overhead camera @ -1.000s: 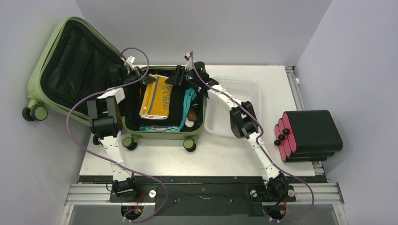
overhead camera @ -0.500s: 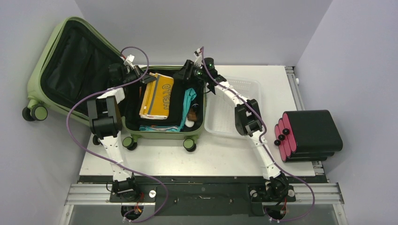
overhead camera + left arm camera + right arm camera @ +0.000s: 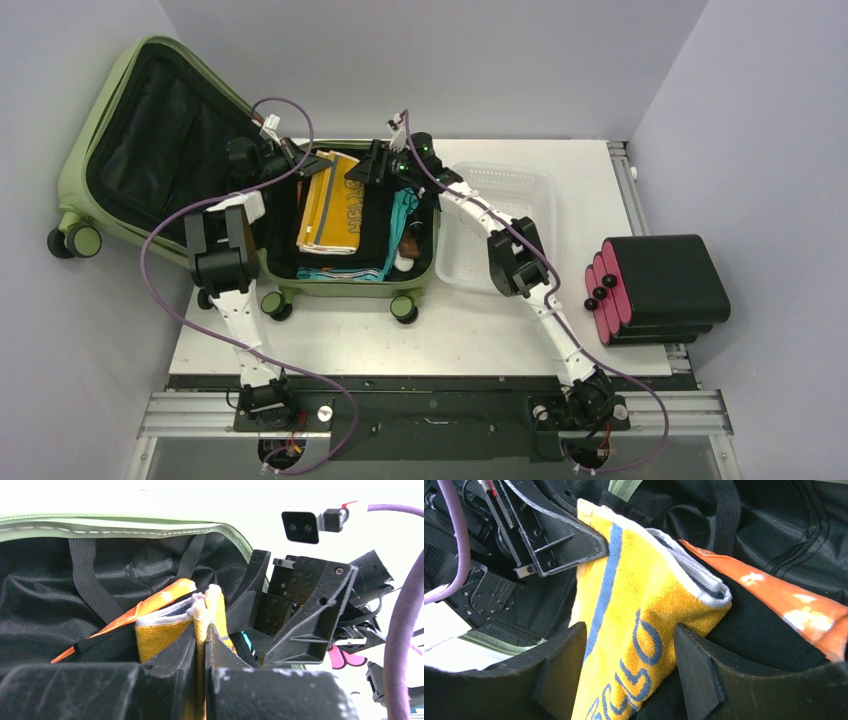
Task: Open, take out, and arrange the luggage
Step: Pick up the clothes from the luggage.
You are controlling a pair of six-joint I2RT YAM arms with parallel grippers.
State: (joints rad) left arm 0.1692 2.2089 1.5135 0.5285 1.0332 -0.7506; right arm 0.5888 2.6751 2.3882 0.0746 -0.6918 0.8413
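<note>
Currently, two grippers meet on one yellow towel (image 3: 639,595) above the open luggage (image 3: 150,140), upper left to centre of the overhead view.
The left gripper (image 3: 202,630) is clenched on the towel's upper edge; the right gripper (image 3: 629,650) straddles the fold, jaws apart, grasping nothing. Should the right pinch only an outer layer, or the left release early, the towel may unfold, slump into the case, or drag the orange garment (image 3: 794,605) beside it.

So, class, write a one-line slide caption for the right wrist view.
Right pincer straddles a folded yellow towel in the suitcase; left pincer pinches its top edge.
</note>
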